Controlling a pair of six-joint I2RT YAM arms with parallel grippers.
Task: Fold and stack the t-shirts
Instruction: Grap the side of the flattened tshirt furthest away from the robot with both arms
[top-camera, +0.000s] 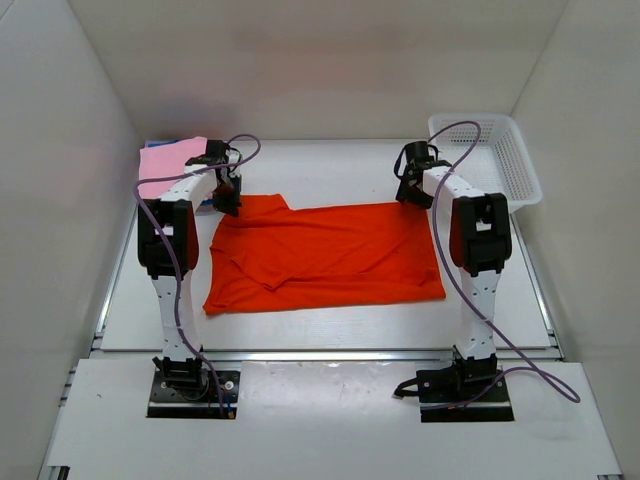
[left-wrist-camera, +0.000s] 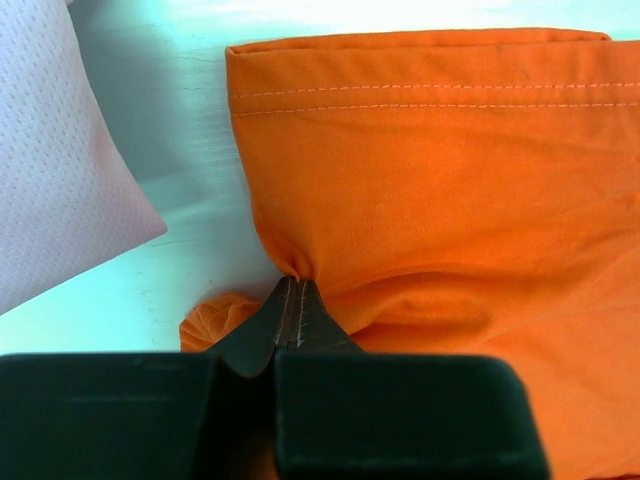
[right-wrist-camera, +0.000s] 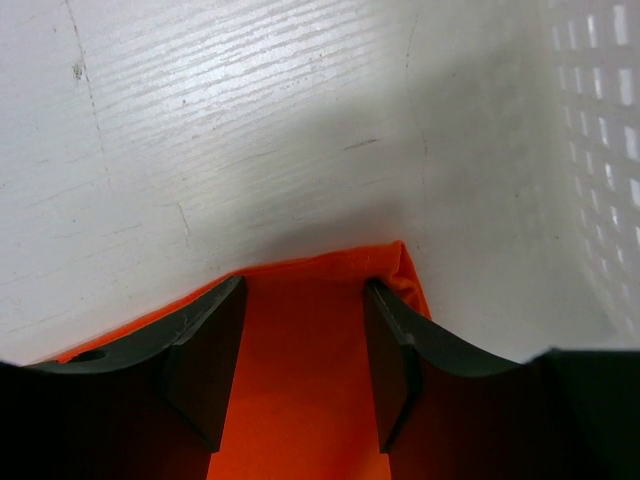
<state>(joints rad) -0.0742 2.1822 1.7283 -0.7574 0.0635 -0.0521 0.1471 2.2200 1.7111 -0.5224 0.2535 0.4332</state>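
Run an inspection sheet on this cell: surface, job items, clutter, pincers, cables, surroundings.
Surface: white table, bare around the cloth; no debris seen.
Job's things: orange t-shirt spread mid-table, its left part creased; pink t-shirt folded at the far left.
Clutter: white mesh basket at the far right, apart from the orange t-shirt.
Grippers: left pincer shut on the orange t-shirt's far-left edge; right pincer open over its far-right corner, gripping nothing.
Cables: left arm's cable, purple, runs along the arm; right arm's cable, purple, trails beside its base.
Surroundings: white walls on three sides; nothing else seen.
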